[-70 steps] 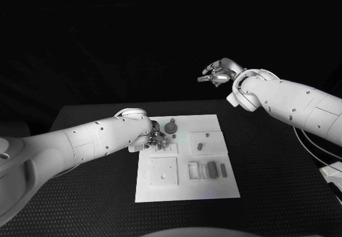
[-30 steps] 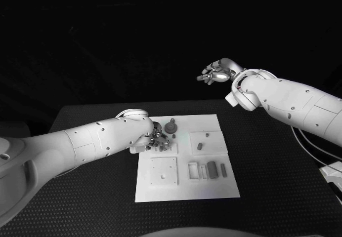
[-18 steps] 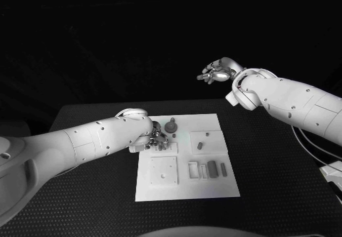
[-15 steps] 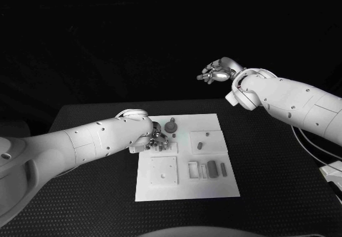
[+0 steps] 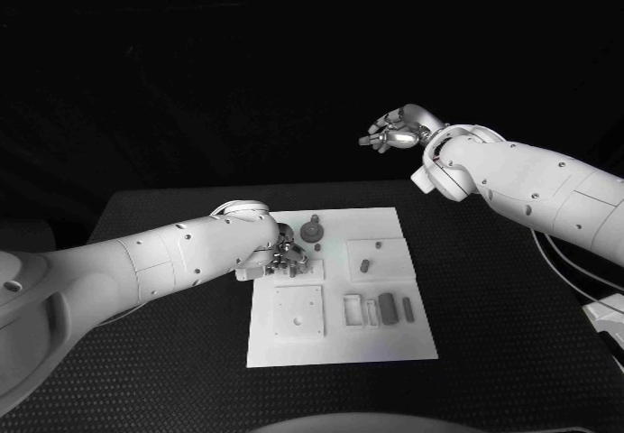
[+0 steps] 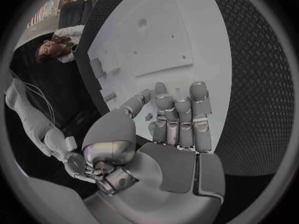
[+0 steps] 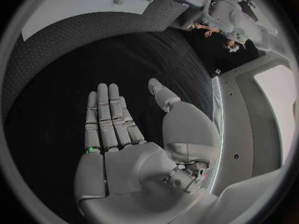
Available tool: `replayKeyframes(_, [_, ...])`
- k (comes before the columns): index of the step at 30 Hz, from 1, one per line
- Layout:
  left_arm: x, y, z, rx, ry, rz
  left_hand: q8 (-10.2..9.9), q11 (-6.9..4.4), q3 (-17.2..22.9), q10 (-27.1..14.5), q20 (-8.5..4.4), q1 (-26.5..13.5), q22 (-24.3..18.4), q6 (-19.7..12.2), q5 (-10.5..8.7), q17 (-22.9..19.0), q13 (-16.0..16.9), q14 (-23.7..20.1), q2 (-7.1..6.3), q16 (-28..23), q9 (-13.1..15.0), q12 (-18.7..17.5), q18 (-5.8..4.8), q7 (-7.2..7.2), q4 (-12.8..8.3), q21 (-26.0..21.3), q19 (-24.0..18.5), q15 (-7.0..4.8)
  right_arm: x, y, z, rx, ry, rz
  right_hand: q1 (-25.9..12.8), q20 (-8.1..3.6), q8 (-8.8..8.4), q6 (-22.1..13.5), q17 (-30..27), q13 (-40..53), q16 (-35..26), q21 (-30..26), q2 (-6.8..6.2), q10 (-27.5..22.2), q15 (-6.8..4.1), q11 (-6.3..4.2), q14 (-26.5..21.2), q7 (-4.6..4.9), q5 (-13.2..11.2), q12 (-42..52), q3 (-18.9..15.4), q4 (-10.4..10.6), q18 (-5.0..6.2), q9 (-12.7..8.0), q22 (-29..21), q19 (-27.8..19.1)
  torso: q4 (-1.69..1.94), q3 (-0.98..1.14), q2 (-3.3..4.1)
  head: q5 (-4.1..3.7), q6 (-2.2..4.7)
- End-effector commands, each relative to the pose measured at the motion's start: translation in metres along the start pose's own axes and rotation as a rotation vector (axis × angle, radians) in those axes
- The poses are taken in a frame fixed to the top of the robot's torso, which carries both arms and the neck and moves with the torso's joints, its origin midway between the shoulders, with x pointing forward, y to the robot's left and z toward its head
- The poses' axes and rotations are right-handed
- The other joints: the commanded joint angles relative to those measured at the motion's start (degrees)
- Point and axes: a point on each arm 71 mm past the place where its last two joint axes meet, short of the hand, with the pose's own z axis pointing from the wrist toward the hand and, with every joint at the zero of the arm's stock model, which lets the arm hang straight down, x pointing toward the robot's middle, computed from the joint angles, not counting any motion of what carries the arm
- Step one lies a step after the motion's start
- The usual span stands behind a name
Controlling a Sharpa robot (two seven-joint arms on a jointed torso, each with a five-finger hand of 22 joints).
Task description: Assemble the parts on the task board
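- My left hand (image 5: 288,259) rests fingers-down on the task board's (image 5: 341,347) upper-left area, beside a dark part (image 5: 312,232); grip unclear.
- My right hand (image 5: 397,132) hovers high, released, empty.
- I'd descend slowly, keeping fingertips aligned.

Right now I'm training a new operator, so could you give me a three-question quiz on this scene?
1. True or false: the right hand rests on the white plate.
2. Which hand is down at the plate? A) left hand B) right hand C) both
3. Fill in: the square panel with holes lies in the plate's near-____ corner, as seen from the robot.

Key: 1. False: it is raised beyond the table's far edge, open, holding nothing. 2. A: its fingers reach down onto the plate by the far-left parts. 3. Left.
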Motion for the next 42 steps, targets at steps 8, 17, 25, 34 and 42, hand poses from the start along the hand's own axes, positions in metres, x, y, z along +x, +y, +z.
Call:
replayKeyframes(8, [0.0014, 0.0033, 0.0024, -0.013, -0.004, -0.009, -0.5, -0.26, 3.8, 0.1, -0.55, 3.5, 1.2, -0.5, -1.33, -0.2, -0.2, -0.1, 3.6, 0.4, 0.2, 0.1, 1.16, 0.16, -3.3, -0.1, 0.4, -0.43, 0.0017, 0.0011, -0.0001, -0.013, 0.012, 0.004, 0.8, -0.03, 0.39, -0.4, 0.2, -0.2, -0.5, -0.5, 0.01, 0.0, 0.41, 0.18, 0.0, 2.61, 0.1, -0.4, -0.5, -0.1, -1.11, -0.1, 0.1, -0.8, -0.08, 0.03, 0.01, 0.07, 0.07])
replayKeyframes(17, [-0.0012, 0.0015, 0.0027, -0.017, -0.045, -0.014, -2.1, 0.0, 3.0, -0.5, -0.64, 2.6, 1.2, -0.8, -14.7, -0.4, -0.2, -0.4, 2.6, 0.2, 0.4, 0.1, 1.03, 0.44, -0.9, -0.6, 0.4, -0.64, 0.0016, 0.0008, -0.0005, -0.014, 0.012, 0.006, 0.9, 0.07, 0.37, -0.6, 0.3, -0.6, -1.1, -0.9, -0.09, -0.2, 0.59, 0.3, -0.2, 2.68, 0.1, -0.7, -0.6, 0.0, -1.24, -0.3, 0.2, -1.3, -0.02, 0.03, -0.01, -0.09, 0.03])
replayKeyframes(25, [-0.0007, 0.0005, 0.0027, -0.011, -0.04, -0.013, -3.0, 0.01, -2.0, -0.9, -0.8, -1.4, 1.2, -0.7, -14.43, -0.5, -0.1, -0.7, -0.84, 0.2, 0.3, 0.1, 1.1, 0.45, 0.4, -1.0, 0.0, -0.72, 0.0018, 0.0009, -0.0005, -0.015, 0.014, 0.008, 1.1, 0.27, 0.3, -1.0, 0.8, -1.1, -2.2, -2.0, -0.17, -0.6, 0.95, 0.52, -0.8, 2.85, 0.1, -1.1, -0.7, 0.0, -1.66, -0.5, 0.3, -2.7, -0.04, 0.05, -0.03, -0.07, -0.01])
replayKeyframes(34, [-0.0022, 0.0042, 0.0026, -0.015, -0.051, -0.022, -3.5, -0.07, -3.9, -1.0, -0.92, -3.7, 1.1, -0.5, -14.77, -0.5, -0.1, -0.8, -4.02, 0.2, 0.3, 0.1, 1.17, 0.38, 2.0, -1.3, 0.0, -0.86, 0.0018, 0.0004, -0.0006, -0.013, 0.015, 0.01, 1.3, 0.49, 0.32, -1.3, 1.3, -1.5, -3.1, -3.3, -0.2, -0.9, 1.24, 0.7, -1.2, 2.99, 0.1, -1.4, -0.9, 0.1, -2.24, -0.7, 0.4, -4.5, -0.04, 0.03, -0.03, -0.08, -0.06])
replayKeyframes(42, [-0.0028, 0.0073, 0.0018, -0.009, -0.054, -0.024, -3.7, -0.13, -8.9, -1.2, -1.01, -7.3, 1.2, -0.5, -14.9, -0.3, 0.1, -1.1, -5.32, 0.5, 0.8, 0.2, 1.37, 0.32, 0.9, -1.5, -0.4, -0.95, 0.0015, -0.0011, -0.001, -0.01, 0.014, 0.01, 1.4, 0.59, 0.35, -1.5, 1.6, -1.7, -3.6, -4.1, -0.21, -1.1, 1.42, 0.79, -1.4, 3.06, 0.1, -1.5, -1.0, 0.2, -2.61, -0.8, 0.5, -5.5, -0.01, 0.0, -0.02, -0.1, 0.06])
